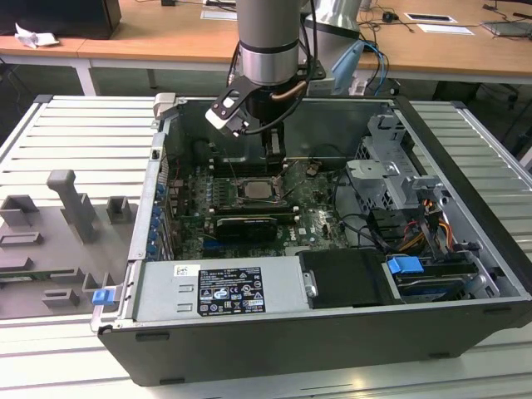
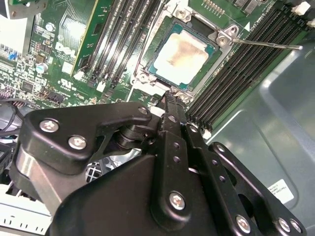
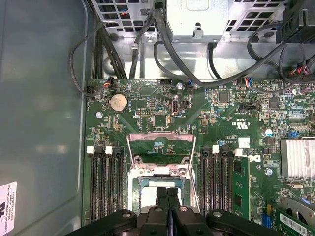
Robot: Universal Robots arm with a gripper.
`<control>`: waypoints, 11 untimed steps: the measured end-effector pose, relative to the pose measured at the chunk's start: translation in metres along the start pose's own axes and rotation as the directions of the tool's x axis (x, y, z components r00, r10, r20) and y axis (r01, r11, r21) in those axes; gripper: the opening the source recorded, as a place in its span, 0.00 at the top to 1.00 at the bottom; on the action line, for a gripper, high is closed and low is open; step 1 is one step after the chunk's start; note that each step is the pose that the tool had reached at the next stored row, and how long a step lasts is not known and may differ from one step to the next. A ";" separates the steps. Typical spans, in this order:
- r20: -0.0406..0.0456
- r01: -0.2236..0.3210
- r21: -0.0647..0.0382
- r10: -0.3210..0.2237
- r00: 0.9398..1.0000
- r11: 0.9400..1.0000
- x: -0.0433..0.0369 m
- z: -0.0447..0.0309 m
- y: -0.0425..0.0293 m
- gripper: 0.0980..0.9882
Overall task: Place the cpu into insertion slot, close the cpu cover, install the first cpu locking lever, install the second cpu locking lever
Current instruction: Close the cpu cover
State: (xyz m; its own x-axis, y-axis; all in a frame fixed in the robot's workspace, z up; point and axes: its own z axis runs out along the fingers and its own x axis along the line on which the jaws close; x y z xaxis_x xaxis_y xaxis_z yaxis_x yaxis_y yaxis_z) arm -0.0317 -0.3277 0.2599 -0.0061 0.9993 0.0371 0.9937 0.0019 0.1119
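Slatted metal bench [image 1: 75, 125]; open tower case [image 1: 274, 357] lying on its side. The cpu [image 2: 182, 54] sits flat in the insertion slot [image 2: 199, 22]. The cpu cover [image 3: 160, 136] stands raised on its hinge, not closed. The gripper [image 2: 170, 96] is clenched, fingers together on nothing, tip just beside the socket edge.

Judgement: closing the cover is in hand. Press near its free edge, slowly, clear of chip and lever.

Count: one cpu, one cover, one locking lever [image 2: 266, 45] clearly made out, two banks of memory slots [image 3: 106, 182].
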 end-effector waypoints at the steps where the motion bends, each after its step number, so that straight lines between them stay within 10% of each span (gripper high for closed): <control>1: 0.000 0.000 0.000 0.000 1.000 1.000 0.0000 -0.0001 0.0000 0.99; 11: 0.000 0.000 0.000 0.000 1.000 1.000 0.0001 -0.0020 0.0019 0.99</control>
State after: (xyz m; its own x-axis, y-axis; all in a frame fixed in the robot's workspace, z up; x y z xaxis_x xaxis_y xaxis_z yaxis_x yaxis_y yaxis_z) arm -0.0300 -0.3277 0.2620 -0.0061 0.9993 0.0370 0.9937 0.0019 0.1118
